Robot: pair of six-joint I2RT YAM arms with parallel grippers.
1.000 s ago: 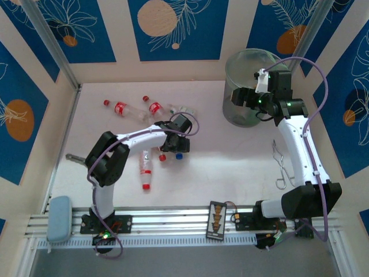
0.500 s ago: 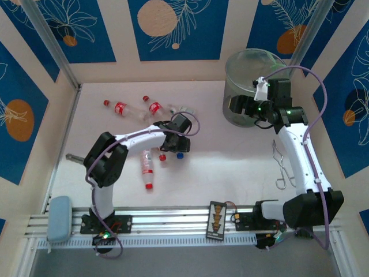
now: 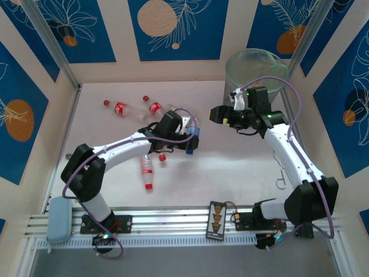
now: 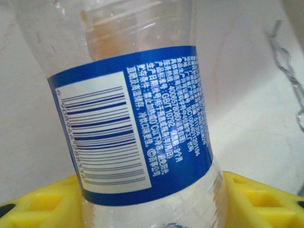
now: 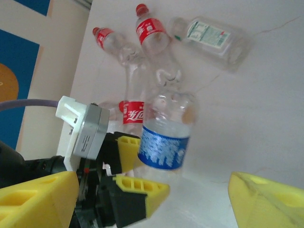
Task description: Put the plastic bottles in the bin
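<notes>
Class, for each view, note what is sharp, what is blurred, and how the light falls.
Left wrist: the blue-label bottle sits very close, barcode crisp, its upper part soft. Right wrist: its own yellow fingers blur in the foreground, the red-cap bottles beyond are clearer. Top external: even light, only faint shadows on the table.

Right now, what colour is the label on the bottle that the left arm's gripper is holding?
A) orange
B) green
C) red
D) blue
D: the bottle pinched between the left gripper's yellow fingers has a blue label with a white barcode patch on it.
</notes>
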